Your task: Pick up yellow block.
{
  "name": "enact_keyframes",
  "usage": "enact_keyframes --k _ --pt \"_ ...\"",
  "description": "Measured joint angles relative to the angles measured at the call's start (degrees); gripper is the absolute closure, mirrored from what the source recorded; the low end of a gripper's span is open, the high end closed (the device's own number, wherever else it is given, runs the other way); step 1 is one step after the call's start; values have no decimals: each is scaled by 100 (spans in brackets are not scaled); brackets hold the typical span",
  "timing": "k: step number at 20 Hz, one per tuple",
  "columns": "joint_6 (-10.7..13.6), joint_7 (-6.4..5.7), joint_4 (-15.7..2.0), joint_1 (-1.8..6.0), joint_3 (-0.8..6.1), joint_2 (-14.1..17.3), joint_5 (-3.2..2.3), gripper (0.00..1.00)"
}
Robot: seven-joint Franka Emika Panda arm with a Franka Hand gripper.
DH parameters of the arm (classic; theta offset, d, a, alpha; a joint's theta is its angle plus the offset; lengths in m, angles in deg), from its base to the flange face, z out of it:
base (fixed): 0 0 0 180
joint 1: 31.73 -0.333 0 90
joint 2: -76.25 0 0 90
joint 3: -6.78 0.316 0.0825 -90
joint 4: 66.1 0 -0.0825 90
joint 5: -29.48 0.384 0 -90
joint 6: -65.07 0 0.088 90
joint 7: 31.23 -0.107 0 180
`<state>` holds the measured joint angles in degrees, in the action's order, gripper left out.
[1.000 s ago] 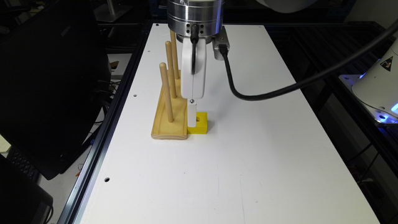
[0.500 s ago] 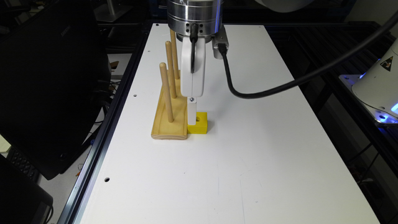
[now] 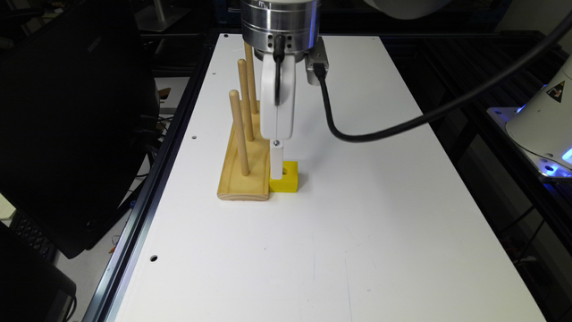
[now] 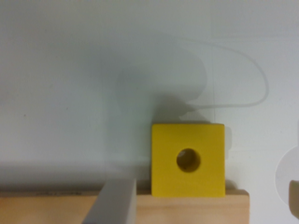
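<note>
One small bright yellow square block point(image 3: 285, 177) with a round hole in its top lay flat on the white worktop point(image 3: 357, 223). It sat touching one long side of a pale wooden base point(image 3: 245, 172), right at the end of that base. In the wrist view the yellow block point(image 4: 188, 159) pressed against the edge of the wooden base point(image 4: 187, 207), and the hole looked dark inside.

Three thin wooden pegs point(image 3: 239, 132) stood straight up from the base in a row. The base lay close to the long edge of the worktop on the exterior view's left, and the block was on the side of the base away from that edge.

The white end effector point(image 3: 277, 167) hung down from a shiny metal wrist point(image 3: 280, 24). Its tip was low, just over the place where the block met the base. One grey finger point(image 4: 111, 201) showed in the wrist view, in front of the wooden base and beside the block, not on it. The end effector was apart. It was not clamped on the block, which lay on the worktop.

A thick black cable point(image 3: 402, 120) looped from the wrist across the worktop toward the exterior view's right. A big black screen point(image 3: 67, 112) stood off the worktop on the exterior view's left.
</note>
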<state>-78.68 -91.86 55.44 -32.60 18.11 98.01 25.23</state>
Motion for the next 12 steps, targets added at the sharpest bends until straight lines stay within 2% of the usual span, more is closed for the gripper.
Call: enact_keyframes --k 3,9,12 --pt "-123 -1 -8 1 -14 146 -45 0" --pt "-139 -1 -11 0 -16 191 -60 0" --pt "-301 -1 -12 -3 -34 364 -83 0"
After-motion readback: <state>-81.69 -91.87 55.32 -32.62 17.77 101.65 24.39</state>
